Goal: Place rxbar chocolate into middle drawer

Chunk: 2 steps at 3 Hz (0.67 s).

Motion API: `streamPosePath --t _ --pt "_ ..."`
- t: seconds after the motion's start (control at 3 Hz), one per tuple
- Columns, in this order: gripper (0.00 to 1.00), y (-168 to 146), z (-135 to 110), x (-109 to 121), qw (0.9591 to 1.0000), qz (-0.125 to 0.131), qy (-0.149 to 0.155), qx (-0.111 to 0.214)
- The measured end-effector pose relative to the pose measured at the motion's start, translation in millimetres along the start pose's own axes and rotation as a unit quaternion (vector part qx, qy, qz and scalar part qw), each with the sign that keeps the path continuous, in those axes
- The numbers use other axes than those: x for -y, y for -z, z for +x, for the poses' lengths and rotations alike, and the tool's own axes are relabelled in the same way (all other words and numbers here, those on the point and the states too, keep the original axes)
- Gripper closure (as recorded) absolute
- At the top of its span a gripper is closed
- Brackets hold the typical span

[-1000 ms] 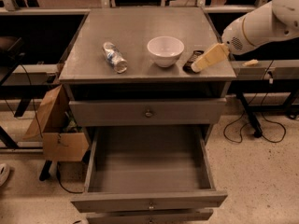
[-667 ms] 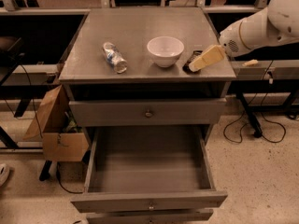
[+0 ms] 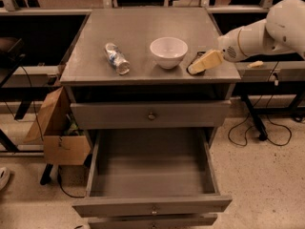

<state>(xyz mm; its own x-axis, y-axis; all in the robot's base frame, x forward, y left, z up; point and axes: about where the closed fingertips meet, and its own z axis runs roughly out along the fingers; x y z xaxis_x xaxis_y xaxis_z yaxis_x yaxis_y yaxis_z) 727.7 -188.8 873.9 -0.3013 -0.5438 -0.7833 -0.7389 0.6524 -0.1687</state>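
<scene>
The rxbar chocolate [image 3: 196,59] is a small dark bar on the cabinet top, just right of the white bowl [image 3: 168,51]. My gripper [image 3: 204,63] hangs down over the bar at the top's right front corner and covers most of it. The white arm [image 3: 267,30] reaches in from the right. The middle drawer [image 3: 152,205] is pulled out wide below, and its grey tray holds nothing that I can see.
A clear plastic bottle [image 3: 116,58] lies on the left of the top. The top drawer [image 3: 151,114] is shut, and the lowest drawer's front [image 3: 152,222] shows at the bottom edge. A cardboard box [image 3: 59,137] stands left of the cabinet. Cables [image 3: 259,132] lie on the floor to the right.
My gripper has moved slightly left and down onto the bar. The bar, bowl, bottle and drawers have not moved.
</scene>
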Motion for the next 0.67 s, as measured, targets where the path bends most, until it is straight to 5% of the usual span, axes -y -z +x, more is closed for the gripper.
streamPosePath --t 0.67 --pt "0.0 -39.7 -4.0 18.4 1.0 0.007 0.001 -0.002"
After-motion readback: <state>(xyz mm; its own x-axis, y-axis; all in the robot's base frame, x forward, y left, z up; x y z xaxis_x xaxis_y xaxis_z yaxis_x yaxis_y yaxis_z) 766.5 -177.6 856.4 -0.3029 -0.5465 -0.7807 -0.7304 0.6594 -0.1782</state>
